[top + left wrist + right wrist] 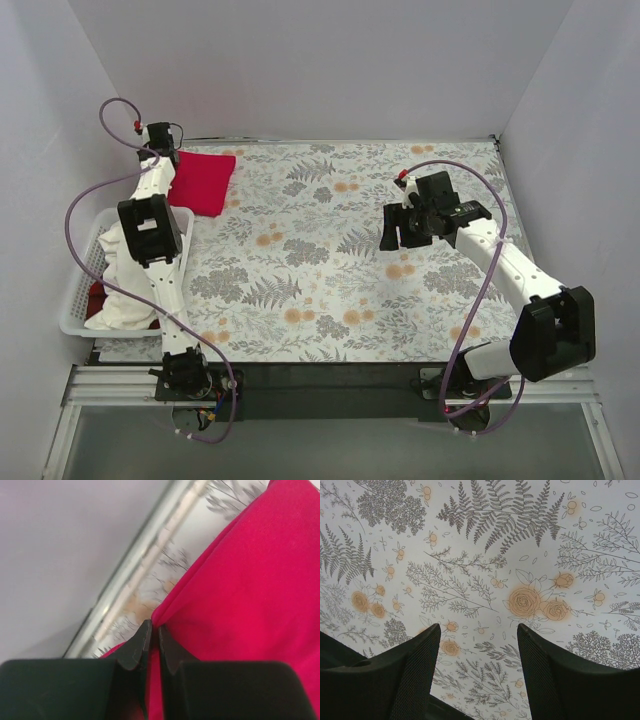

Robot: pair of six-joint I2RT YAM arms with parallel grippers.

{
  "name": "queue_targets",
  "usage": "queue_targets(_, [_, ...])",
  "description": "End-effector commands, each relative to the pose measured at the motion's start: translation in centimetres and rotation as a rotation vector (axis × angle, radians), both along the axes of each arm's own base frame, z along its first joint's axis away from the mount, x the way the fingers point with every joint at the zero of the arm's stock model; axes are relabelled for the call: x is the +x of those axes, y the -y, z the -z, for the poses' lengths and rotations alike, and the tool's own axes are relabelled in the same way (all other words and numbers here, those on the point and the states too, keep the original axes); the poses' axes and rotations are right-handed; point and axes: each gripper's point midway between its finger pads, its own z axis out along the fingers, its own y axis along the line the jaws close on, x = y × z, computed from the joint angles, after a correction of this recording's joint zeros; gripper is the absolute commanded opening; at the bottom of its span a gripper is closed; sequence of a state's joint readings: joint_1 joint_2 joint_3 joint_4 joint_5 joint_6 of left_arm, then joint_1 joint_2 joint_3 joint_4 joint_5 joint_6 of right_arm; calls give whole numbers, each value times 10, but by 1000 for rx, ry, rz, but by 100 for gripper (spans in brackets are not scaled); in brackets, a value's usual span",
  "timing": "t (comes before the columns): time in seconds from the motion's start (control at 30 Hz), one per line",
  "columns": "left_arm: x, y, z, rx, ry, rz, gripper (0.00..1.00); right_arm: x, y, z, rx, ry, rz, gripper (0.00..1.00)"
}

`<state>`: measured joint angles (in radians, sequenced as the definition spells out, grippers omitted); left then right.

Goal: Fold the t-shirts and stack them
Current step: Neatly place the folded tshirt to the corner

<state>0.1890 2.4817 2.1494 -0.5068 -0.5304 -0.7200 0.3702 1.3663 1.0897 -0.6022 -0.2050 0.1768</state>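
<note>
Desk (pixel 300 300) centre lies open beneath my wide right jaws; left jaws pinch the folded red t-shirt (pixel 205 182) at the far-left edge.

Red t-shirt (pixel 203 182): soft matt cloth, smooth, no sheen. Floral cloth (pixel 330 250): flat matt printed fabric. Basket (pixel 72 300) is white slatted plastic, holding a rumpled white t-shirt (pixel 125 295). Rail (pixel 135 575): silvery metal, slight shine. Left gripper (pixel 154 635) – smooth matt black fingers (pixel 132 655). Right gripper (pixel 479 626) – fingers (pixel 415 680) black with a fine mesh texture.
</note>
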Motion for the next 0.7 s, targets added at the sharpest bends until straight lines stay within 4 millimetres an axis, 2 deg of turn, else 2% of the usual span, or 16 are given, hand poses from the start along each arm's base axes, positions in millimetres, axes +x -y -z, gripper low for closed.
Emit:
queue_targets(0.0, [6, -34, -31, 72, 80, -69, 0, 10, -6, -13, 22, 23, -8, 70])
queue_targets(0.2, [4, -54, -30, 72, 109, -121, 0, 11, -7, -11, 24, 10, -5, 70])
queue_targets(0.6, [3, -67, -41, 107, 133, -152, 1, 8, -5, -8, 18, 8, -1, 70])
queue_targets(0.67, [1, -66, -40, 101, 136, -160, 16, 7, -4, -9, 19, 7, 0, 70])
